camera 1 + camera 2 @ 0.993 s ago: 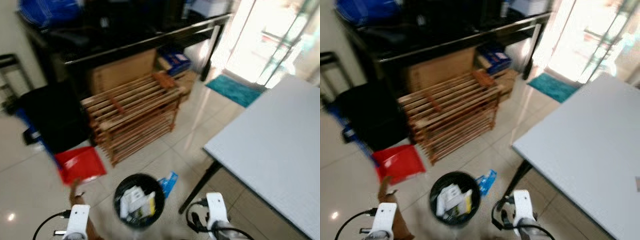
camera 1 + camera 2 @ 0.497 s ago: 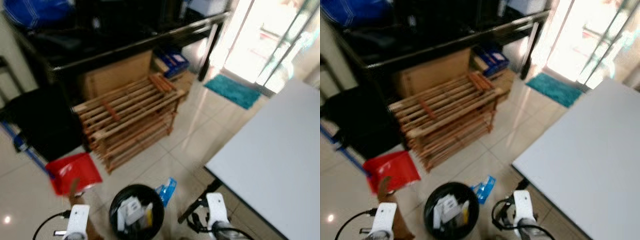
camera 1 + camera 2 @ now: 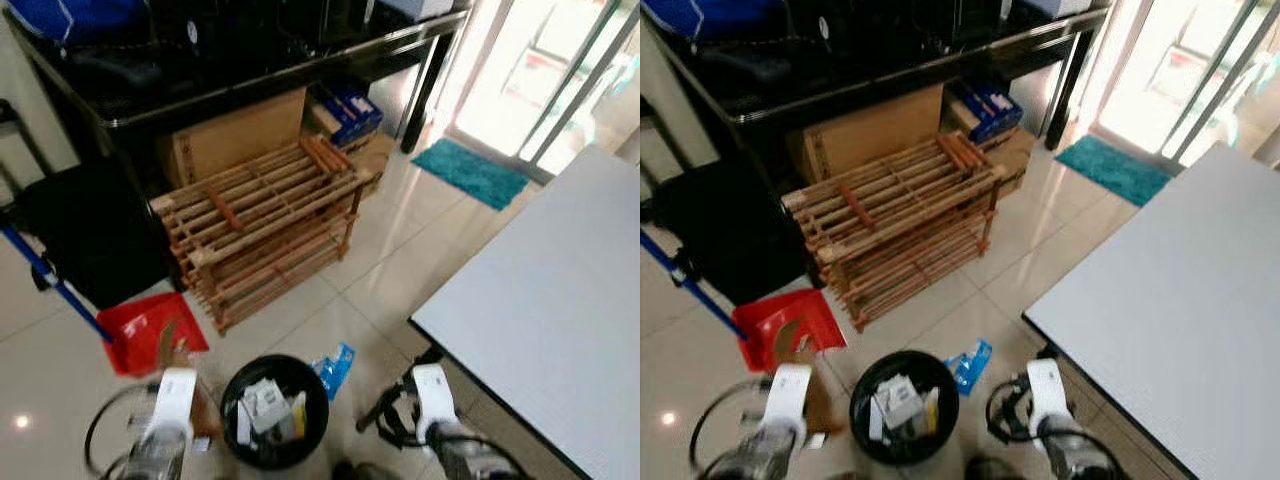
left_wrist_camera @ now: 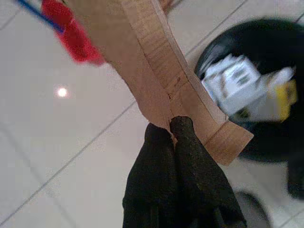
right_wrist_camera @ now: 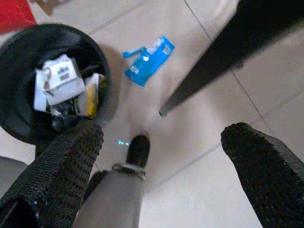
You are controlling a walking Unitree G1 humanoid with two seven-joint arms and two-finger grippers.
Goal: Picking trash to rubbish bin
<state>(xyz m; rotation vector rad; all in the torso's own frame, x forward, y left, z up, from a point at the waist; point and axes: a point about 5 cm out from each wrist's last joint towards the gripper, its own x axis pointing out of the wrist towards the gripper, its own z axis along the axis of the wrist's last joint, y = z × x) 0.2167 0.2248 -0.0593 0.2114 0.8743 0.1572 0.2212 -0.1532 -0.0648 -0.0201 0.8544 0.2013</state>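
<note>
The left end effector (image 4: 171, 129) is pinched closed on a strip of brown cardboard (image 4: 156, 71), its two black fingers clamped on the strip's edge near one end. The strip's long axis runs on away from the fingers, toward the red dustpan (image 3: 150, 330) on the floor. In the head views the left arm is low at the robot's left, with the cardboard (image 3: 178, 350) standing up from it, just beside the black rubbish bin (image 3: 275, 410).

The relation that matters: the bin lies to the robot's right of the held cardboard, close by, with its open mouth facing up. In the left wrist view the bin (image 4: 251, 85) sits just off to one side of the strip, already holding a white carton and a yellow item. The strip does not yet hang over the opening. The next move probably calls for a short carry across to the right, until the strip is over the rim, with the long axis tipped down so that it drops in rather than bridging the mouth.

The right end effector (image 5: 166, 166) is spread wide open and holds nothing. It hovers over the tiled floor, right by the black leg of the grey counter (image 3: 540, 310). A blue wrapper (image 5: 148, 59) lies on the tiles just beside the bin, on its right side, so the right arm is the nearer one for that piece.
</note>
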